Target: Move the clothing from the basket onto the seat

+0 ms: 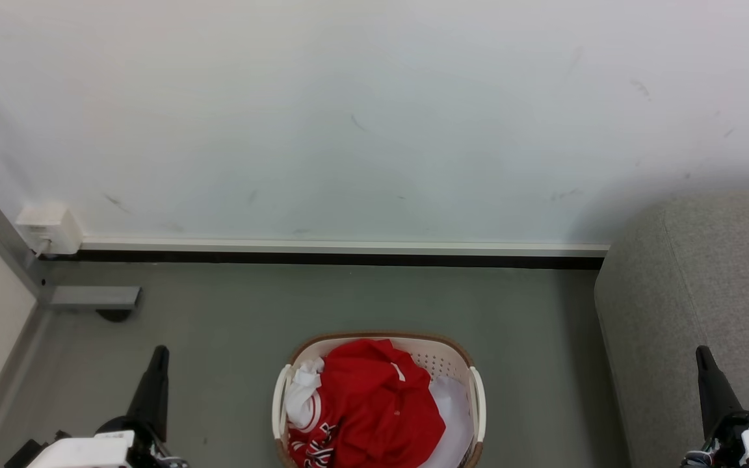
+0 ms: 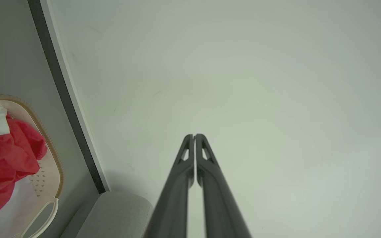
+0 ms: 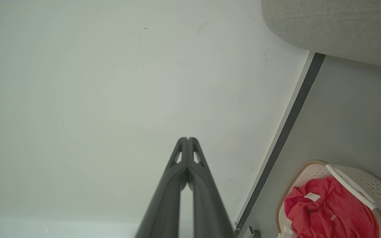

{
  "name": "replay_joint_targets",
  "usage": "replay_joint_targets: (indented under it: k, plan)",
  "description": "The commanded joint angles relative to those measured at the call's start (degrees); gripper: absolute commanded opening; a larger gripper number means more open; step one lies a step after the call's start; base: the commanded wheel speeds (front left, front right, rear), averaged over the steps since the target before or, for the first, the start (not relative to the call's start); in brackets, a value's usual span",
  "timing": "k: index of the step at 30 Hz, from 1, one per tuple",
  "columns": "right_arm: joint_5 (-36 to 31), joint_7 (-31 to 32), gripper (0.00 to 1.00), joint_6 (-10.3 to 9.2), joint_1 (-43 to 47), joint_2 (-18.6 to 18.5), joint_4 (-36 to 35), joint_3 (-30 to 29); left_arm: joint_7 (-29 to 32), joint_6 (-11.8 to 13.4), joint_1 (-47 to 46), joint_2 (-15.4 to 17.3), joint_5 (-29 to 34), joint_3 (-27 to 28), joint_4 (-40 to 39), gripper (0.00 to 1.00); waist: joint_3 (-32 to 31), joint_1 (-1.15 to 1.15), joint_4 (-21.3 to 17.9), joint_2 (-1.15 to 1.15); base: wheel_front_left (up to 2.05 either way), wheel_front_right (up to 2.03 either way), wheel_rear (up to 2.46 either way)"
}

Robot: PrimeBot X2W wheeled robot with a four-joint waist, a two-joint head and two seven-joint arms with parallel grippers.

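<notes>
The cream-white basket with a brown rim stands on the grey floor at the bottom middle of the head view. Bright red clothing with white trim is piled inside it, over a white sheet. The grey seat rises at the right. My left gripper is shut at the lower left, empty, well left of the basket. My right gripper is shut at the lower right, in front of the seat. In the left wrist view the gripper points at the wall, with the basket and clothing at the left edge. In the right wrist view the gripper is closed too, with the clothing at the lower right.
A white wall with a white and black skirting strip closes the back. A metal post with a foot and a white socket box stand at the left. Bare grey floor lies around the basket.
</notes>
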Motion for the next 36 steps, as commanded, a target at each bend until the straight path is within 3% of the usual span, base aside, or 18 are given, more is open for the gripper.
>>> replay_joint_targets:
  k: [1, 36]
  plan:
    - [0.12, 0.12, 0.0, -0.13, -0.73, -0.42, -0.28, -0.21, 0.16, 0.07, -0.45, 0.13, -0.76, 0.03, -0.06, 0.0, 0.0, 0.0, 0.0, 0.0, 0.0, 0.0, 0.0]
    - [0.12, 0.12, 0.0, -0.13, -0.73, -0.42, -0.28, -0.21, 0.16, 0.07, -0.45, 0.13, -0.76, 0.03, -0.06, 0.0, 0.0, 0.0, 0.0, 0.0, 0.0, 0.0, 0.0]
